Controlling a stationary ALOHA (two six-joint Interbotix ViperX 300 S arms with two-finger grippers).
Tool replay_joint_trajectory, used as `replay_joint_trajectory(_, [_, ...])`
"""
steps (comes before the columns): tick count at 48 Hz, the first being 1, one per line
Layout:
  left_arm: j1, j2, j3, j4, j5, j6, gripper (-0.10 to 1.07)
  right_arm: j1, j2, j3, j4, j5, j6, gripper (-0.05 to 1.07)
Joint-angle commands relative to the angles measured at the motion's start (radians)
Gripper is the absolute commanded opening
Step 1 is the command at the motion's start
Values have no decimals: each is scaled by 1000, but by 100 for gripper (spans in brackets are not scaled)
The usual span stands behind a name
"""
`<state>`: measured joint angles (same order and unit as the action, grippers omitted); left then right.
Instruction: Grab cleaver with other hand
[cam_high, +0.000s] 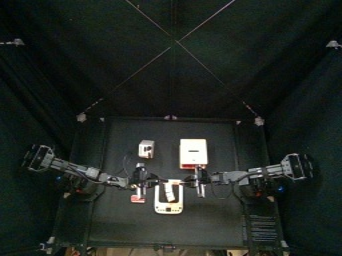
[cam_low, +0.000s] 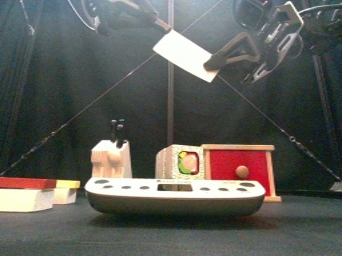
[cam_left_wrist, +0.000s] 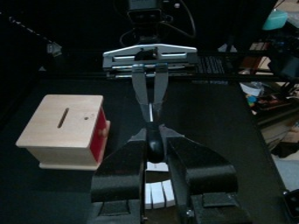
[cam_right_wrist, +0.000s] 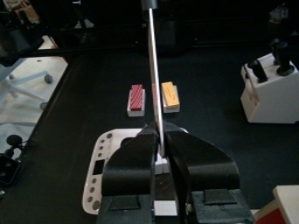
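Observation:
The cleaver (cam_low: 183, 54) hangs high above the table with its white blade tilted, and it spans the gap between both grippers (cam_high: 171, 182). My left gripper (cam_left_wrist: 153, 144) grips a dark, thick part of it, and the blade (cam_left_wrist: 147, 96) runs edge-on from there to the other arm. My right gripper (cam_right_wrist: 156, 153) has its jaws pressed onto the thin blade (cam_right_wrist: 155, 70), which stretches away from it. In the front view the right gripper (cam_low: 227, 62) meets the blade's lower right corner, and the left arm (cam_low: 118, 10) reaches in from the upper left.
Directly under the cleaver lies a white device with buttons and a display. On it stands a small picture box, and behind it stand a white knife block (cam_low: 112, 160) and a wooden box with a red front (cam_low: 238, 170). Red and yellow blocks (cam_low: 34, 192) sit at the front left.

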<state>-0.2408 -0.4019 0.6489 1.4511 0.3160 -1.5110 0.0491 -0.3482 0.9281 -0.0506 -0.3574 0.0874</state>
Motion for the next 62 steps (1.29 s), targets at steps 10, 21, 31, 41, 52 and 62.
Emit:
replay_joint_trajectory(10, [3,-11,-6,0,-9,-3,52,0,-23,-18,2,-9,0,19])
replay_joint_trajectory(21, [3,-6,-6,-12,-12,-3,62,-3,-18,-20,5,-9,0,14])
replay_joint_trajectory(31, [3,-8,-9,-14,-11,-3,87,-3,-18,-17,3,-9,0,14])
replay_joint_trajectory(41, [2,-6,-6,-11,-11,-2,94,-3,-21,-11,0,-8,0,14])
replay_joint_trajectory(52, [3,-8,-6,-8,-5,-2,94,-3,-21,-9,-2,-6,0,14])
replay_joint_trajectory(62, [3,-8,-5,-6,-5,-2,94,-3,-21,-9,-2,-6,0,14])
